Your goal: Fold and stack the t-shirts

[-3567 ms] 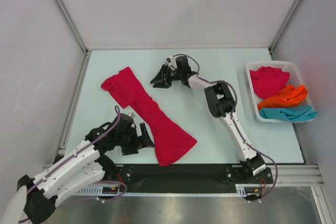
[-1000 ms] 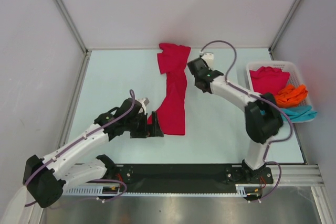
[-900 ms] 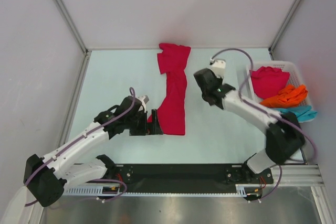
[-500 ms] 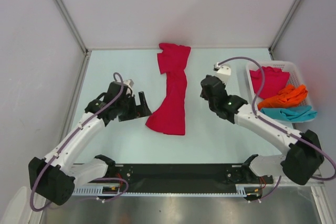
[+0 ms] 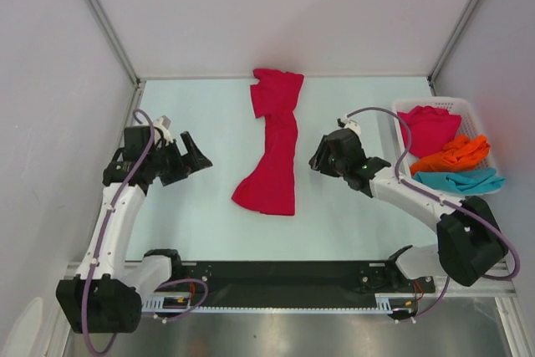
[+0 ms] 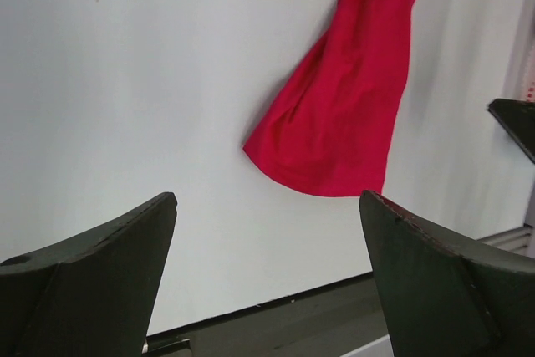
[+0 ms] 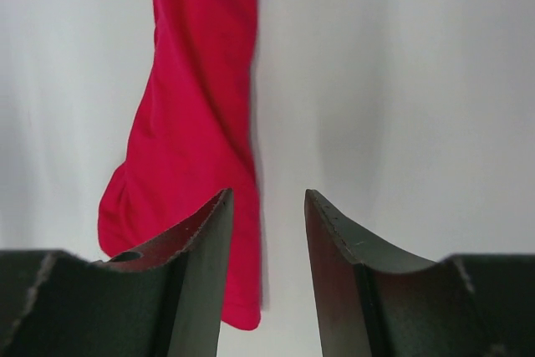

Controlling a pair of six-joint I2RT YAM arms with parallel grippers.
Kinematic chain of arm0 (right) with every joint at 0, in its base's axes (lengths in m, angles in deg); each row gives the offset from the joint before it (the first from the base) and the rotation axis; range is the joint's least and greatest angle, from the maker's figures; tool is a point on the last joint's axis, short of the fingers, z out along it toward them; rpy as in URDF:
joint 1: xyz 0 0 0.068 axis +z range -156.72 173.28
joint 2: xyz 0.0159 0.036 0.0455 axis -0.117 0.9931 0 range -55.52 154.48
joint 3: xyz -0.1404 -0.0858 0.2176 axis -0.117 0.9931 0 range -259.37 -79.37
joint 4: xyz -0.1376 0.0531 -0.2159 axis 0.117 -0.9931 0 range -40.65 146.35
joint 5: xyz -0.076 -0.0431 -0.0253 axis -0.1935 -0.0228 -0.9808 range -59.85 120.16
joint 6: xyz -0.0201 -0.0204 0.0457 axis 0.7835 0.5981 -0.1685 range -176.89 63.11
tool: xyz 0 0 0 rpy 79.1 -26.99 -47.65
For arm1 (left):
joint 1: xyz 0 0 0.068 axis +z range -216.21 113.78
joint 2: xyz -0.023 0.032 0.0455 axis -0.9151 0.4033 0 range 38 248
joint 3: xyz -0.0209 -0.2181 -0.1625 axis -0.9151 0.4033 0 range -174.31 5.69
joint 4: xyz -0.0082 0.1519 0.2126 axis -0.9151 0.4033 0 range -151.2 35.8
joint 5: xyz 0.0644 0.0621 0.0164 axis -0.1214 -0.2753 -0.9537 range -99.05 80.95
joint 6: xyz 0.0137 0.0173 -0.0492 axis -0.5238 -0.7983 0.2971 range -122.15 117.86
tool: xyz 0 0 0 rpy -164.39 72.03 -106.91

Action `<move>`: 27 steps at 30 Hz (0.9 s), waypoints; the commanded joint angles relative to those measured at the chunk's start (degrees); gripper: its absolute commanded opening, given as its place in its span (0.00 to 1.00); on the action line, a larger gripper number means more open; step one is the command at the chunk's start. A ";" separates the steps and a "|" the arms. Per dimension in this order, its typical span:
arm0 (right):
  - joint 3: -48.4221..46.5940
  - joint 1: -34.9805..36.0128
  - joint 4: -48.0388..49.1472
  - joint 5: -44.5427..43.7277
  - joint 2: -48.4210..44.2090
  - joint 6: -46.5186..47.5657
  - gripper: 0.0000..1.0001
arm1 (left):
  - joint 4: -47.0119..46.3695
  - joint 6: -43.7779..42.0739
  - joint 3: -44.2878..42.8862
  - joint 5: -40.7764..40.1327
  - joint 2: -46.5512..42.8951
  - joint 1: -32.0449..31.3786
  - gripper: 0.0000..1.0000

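A crimson t-shirt [image 5: 277, 146] lies on the table as a long narrow strip, collar end far and wide hem near; it also shows in the left wrist view [image 6: 347, 106] and the right wrist view [image 7: 201, 114]. My left gripper [image 5: 197, 155] hovers well left of the hem, open wide and empty [image 6: 267, 200]. To the right of the strip's middle, my right gripper [image 5: 315, 162] is open with nothing between its fingers [image 7: 267, 196]. Three more t-shirts sit in a basket: crimson [image 5: 426, 127], orange [image 5: 456, 154] and teal [image 5: 458, 180].
The white slatted basket [image 5: 435, 103] stands at the table's right edge. White walls and metal frame posts close in the back and sides. The black base rail [image 5: 284, 277] runs along the near edge.
My left gripper has drawn back leftward from the shirt's hem. The right arm has swung down and away from the collar end, its jaws closing slightly. The shirt stays put.
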 commanded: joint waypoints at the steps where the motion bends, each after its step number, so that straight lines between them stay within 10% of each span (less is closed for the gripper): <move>1: -1.67 0.32 5.08 6.37 3.36 -1.68 0.45 | -6.64 0.94 2.08 12.12 3.16 3.06 0.96; 16: -5.62 3.04 4.55 8.75 10.92 -0.09 0.44 | -22.12 7.19 1.90 10.46 19.85 1.84 0.97; 27: -3.96 7.79 2.53 6.37 11.27 -2.38 0.48 | -30.90 12.81 9.72 7.74 27.60 -13.35 0.98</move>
